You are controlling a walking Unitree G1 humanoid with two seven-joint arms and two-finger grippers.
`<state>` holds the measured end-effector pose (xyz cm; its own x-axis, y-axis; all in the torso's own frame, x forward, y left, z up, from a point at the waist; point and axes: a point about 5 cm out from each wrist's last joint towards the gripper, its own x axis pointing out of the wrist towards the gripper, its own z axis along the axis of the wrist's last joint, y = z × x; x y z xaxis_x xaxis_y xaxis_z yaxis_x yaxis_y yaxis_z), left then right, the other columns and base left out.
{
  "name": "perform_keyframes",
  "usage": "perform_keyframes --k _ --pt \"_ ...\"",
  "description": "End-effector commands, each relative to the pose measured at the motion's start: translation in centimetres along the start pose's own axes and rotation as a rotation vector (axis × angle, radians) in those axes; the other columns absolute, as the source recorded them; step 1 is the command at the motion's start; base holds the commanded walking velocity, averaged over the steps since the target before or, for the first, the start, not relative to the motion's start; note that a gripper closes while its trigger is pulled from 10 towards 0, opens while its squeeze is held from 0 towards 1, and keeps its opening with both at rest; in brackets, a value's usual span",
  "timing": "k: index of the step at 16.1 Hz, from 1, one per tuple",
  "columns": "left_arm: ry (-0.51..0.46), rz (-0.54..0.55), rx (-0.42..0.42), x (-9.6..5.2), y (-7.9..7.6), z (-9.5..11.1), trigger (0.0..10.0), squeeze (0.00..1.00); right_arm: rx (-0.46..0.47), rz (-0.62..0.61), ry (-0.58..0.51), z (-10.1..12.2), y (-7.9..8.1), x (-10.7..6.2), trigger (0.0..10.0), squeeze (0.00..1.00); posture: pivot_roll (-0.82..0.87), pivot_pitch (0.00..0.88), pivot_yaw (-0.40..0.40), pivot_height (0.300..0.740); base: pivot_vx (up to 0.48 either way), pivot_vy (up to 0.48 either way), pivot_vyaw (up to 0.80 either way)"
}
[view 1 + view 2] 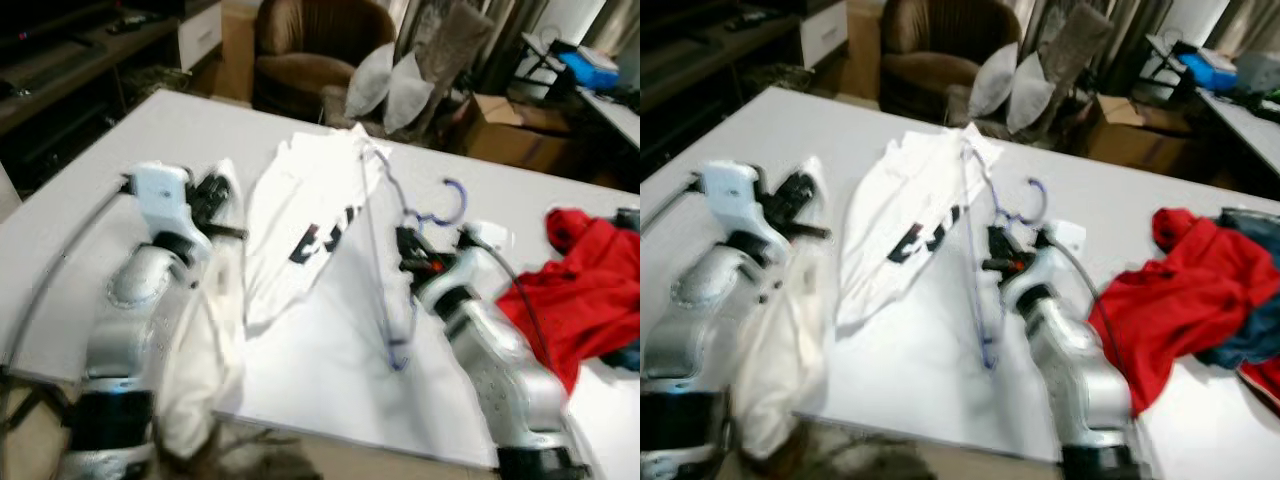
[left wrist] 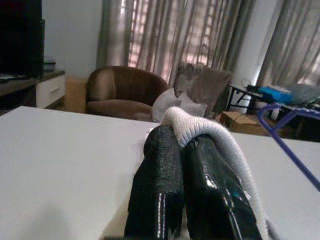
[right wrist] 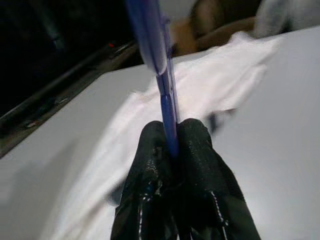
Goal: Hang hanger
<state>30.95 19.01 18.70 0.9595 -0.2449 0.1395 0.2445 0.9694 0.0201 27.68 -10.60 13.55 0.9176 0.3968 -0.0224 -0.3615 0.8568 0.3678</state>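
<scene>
Thin blue wire hanger sits over the white tabletop, centre-right; hook curls at the far end, just beyond the right gripper; one long side runs from the far end of the shirt down toward the near edge, so its long axis goes far-to-near; whether it is lifted clear of the table I cannot tell.

Right gripper is clamped on the hanger; the right wrist view shows both black fingers pressed together with the blue wire pinched between them; grip is close to the hook end, most of the frame lying near and left of it.

White T-shirt with dark lettering lies flat just left of the hanger, its right edge touching or under the wire, collar end far.

Left gripper is further left, squeezed closed on a white knitted fabric edge draped over its fingertips; that cloth trails down over the near table edge.

Red garment is bunched at the right, apart from the hanger.

Judgement: right arm owns the hanger; left arm owns the cloth; next move turns on bringing the hanger's left shoulder across to the fabric opening.
</scene>
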Motion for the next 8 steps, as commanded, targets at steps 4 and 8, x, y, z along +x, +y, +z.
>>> perform_keyframes --k 4,8 --pt "-0.06 -0.127 0.024 0.7 -1.7 1.5 10.0 0.0 -0.033 0.025 -0.024 0.9 -0.8 -1.0 10.0 0.0 -0.05 0.0 -0.093 0.74 0.0 0.0 0.0" --pt "-0.106 -0.166 0.034 2.2 -0.7 3.7 10.0 0.0 -0.107 0.15 -0.04 2.5 -0.4 -1.4 10.0 0.0 -0.05 0.0 -0.078 0.74 0.0 0.0 0.0"
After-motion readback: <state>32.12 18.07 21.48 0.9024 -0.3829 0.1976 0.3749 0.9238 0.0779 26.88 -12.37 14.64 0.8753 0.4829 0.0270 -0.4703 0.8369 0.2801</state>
